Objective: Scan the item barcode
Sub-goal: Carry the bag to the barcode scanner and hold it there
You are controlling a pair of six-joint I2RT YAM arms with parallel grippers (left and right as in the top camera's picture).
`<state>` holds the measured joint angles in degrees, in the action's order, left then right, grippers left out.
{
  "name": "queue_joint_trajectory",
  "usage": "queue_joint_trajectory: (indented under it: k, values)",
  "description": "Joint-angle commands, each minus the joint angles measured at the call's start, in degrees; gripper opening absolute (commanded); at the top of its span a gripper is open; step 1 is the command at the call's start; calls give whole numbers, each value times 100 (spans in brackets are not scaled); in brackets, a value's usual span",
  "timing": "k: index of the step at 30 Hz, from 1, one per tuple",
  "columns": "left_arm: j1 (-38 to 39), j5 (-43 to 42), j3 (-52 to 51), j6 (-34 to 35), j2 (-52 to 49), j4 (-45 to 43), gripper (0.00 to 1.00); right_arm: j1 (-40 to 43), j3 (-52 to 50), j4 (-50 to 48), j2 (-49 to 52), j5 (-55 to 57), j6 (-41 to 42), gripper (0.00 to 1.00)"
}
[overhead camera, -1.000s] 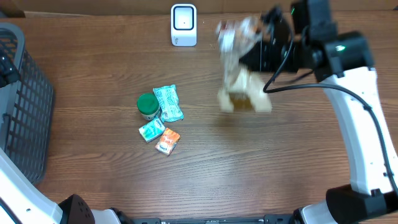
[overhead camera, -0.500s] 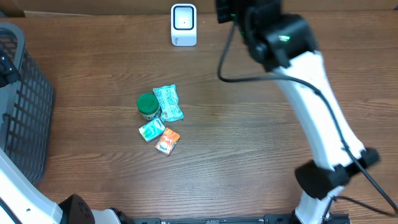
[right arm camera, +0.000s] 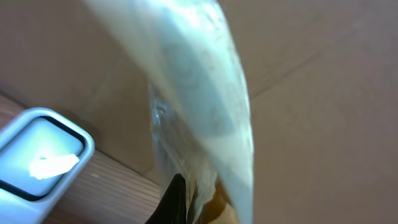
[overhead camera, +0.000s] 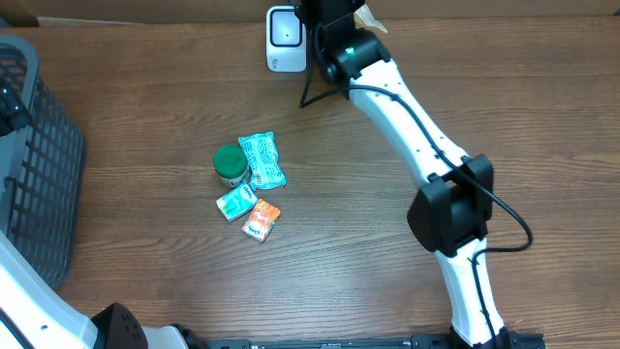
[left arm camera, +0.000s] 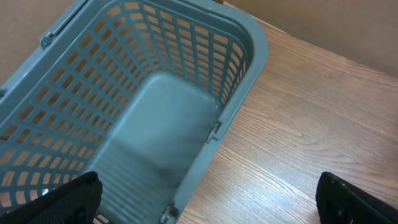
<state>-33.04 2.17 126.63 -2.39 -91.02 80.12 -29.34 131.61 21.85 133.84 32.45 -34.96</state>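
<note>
The item is a clear plastic bag (right arm camera: 202, 106) with something tan inside. It fills the right wrist view, and my right gripper (right arm camera: 198, 208) is shut on its lower end, with one dark finger (right arm camera: 176, 198) showing. The bag hangs just right of the white barcode scanner (right arm camera: 38, 157). From overhead the scanner (overhead camera: 286, 39) stands at the table's far edge. The right arm's wrist (overhead camera: 334, 29) sits beside it, and a corner of the bag (overhead camera: 368, 16) pokes out at the top. No barcode shows. My left gripper (left arm camera: 208, 210) hangs open above the grey basket (left arm camera: 252, 59).
A green round tub (overhead camera: 230, 163), a teal packet (overhead camera: 263, 160), a small teal packet (overhead camera: 235, 204) and an orange packet (overhead camera: 261, 220) lie left of centre. The basket (overhead camera: 39, 174) stands at the left edge. The right arm (overhead camera: 426, 145) stretches diagonally across the table's right half.
The right arm has swung left along the far edge with the bag, from the right side to just beside the scanner. The left gripper and the table items have not moved.
</note>
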Motion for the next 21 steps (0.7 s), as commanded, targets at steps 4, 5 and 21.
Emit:
queue_joint_trajectory:
  k: [4,5,21]
  values:
    - [-4,-48,-26,94,28,-17,100,-136,74,-385,483,413,-1058,4]
    - [-4,-48,-26,94,28,-17,99,-138,74,-382,555,422,-1060,4]
    - [-4,-48,-26,94,28,-17,100,-267,72,-166,1078,564,-1954,4]
